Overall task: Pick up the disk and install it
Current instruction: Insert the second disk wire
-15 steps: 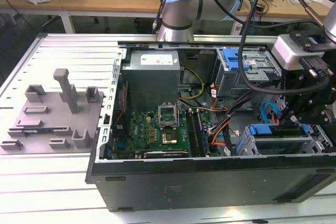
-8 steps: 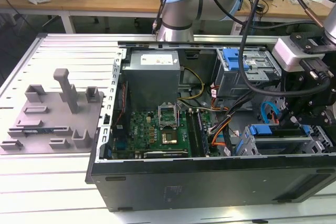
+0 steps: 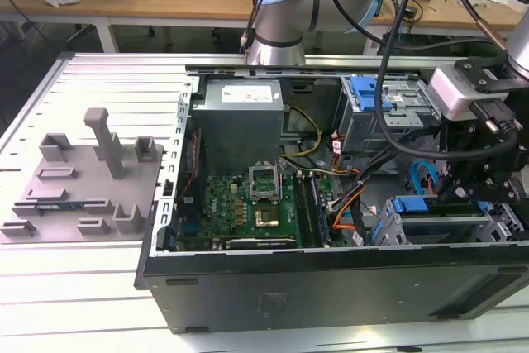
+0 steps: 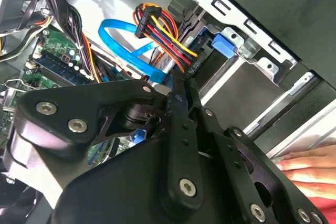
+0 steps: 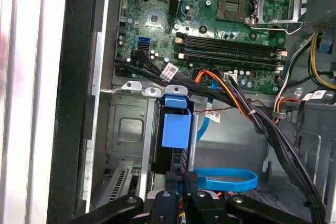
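Observation:
The disk (image 3: 438,206) stands on edge in a slot of the metal drive cage (image 3: 504,225) at the case's front, on the exterior view's right. Its bright blue frame end (image 5: 176,121) shows in both wrist views (image 4: 223,43); the silver body is hidden inside the cage. My gripper (image 3: 464,194) hangs inside the case just off that blue end. In both wrist views its black fingers (image 5: 177,184) lie close together, nearly shut, most likely on something thin that I can't make out.
A blue flat cable loop (image 5: 226,179) and a bundle of coloured wires (image 4: 163,30) hang right beside the fingers. The motherboard (image 3: 248,204) covers part of the case floor. A second cage with a blue tab (image 3: 364,93) stands at the back. A grey fixture plate (image 3: 83,179) lies outside the case. A hand (image 4: 310,166) is beside the case.

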`<state>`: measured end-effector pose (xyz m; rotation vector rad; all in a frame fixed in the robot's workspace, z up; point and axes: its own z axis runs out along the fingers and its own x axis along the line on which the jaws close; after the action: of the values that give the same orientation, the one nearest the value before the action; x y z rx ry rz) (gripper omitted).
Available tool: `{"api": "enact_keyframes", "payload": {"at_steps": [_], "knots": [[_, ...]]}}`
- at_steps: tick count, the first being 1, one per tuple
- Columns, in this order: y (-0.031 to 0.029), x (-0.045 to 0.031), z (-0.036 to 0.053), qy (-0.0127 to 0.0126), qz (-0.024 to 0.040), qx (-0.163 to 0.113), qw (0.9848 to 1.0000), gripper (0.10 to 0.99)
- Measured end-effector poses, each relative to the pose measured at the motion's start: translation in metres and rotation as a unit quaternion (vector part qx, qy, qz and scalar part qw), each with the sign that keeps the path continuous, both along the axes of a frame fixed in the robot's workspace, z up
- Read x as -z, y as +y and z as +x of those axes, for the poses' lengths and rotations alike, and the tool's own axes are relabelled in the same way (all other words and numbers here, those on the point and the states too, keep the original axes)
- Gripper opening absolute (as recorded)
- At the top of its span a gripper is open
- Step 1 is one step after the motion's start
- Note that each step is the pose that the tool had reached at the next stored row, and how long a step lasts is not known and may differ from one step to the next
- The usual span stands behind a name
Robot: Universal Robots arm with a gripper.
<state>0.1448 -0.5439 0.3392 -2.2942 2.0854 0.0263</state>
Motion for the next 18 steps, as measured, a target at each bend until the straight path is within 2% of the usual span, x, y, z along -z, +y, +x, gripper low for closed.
{"api": "enact_keyframes", "payload": {"at_steps": [2, 3, 7, 14, 18], "knots": [[0.0000, 0.0002, 0.0000, -0.0001, 0.0002, 0.000, 1.0000, 0.161], [0.0001, 0.0006, 0.0001, 0.0000, 0.0005, 0.000, 1.0000, 0.235], [0.0000, -0.0027, -0.0001, 0.0000, 0.0001, 0.000, 1.0000, 0.235], [0.0000, -0.0166, -0.0001, -0.0007, 0.0001, 0.000, 1.0000, 0.235], [0.0001, -0.0220, -0.0002, -0.0011, 0.0001, 0.000, 1.0000, 0.235]]}}
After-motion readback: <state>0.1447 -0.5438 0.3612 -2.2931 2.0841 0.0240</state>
